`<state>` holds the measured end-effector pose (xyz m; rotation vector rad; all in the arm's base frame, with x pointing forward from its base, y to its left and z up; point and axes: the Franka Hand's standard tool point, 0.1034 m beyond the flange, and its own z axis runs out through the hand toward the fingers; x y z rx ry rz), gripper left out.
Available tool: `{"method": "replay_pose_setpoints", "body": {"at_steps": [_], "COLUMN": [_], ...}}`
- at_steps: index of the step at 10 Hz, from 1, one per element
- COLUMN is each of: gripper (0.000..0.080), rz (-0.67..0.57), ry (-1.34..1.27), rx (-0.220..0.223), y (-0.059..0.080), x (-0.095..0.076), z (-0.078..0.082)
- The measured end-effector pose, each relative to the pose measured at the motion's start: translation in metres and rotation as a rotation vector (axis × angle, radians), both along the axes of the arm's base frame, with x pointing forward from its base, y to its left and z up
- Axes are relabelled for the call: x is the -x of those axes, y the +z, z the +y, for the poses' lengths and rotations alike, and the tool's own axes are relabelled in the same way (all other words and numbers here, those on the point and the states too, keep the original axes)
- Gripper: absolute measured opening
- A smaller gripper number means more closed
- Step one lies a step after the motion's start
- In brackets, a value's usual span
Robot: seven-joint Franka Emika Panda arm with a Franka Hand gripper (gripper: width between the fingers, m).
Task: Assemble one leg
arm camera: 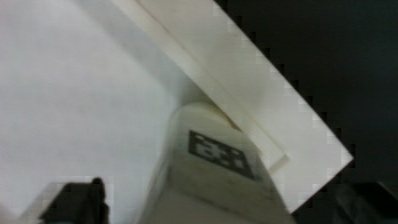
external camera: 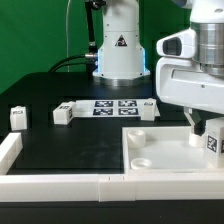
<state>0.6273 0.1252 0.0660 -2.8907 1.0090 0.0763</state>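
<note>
My gripper (external camera: 205, 132) hangs over the right part of the white square panel (external camera: 160, 158) and is open beside a leg (external camera: 212, 141), a small white block with a black-and-white tag, standing on the panel's right side. In the wrist view the leg (arm camera: 222, 160) runs between my dark fingers (arm camera: 75, 202), tag facing the camera, with the panel's floor (arm camera: 80, 90) and raised rim (arm camera: 249, 75) behind it. Three more legs lie on the black table: one at the exterior view's left (external camera: 17, 117), one left of centre (external camera: 62, 114), one near the middle (external camera: 148, 107).
The marker board (external camera: 112, 106) lies in front of the robot base (external camera: 118, 50). White border rails run along the front (external camera: 60, 186) and the exterior view's left edge (external camera: 8, 150).
</note>
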Motion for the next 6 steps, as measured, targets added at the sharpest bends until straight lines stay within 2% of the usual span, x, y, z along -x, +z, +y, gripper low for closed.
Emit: {"method": "replay_pose_setpoints", "body": {"at_steps": [3,6], "gripper": [0.0649,0.0649], "rz": [-0.046,-0.073], "ry": [0.353,0.694], "rx": [-0.009,-0.001], "y": [0.001,0.0009], "x": [-0.0014,-0.0011], "z": [0.0083,0.0085]}}
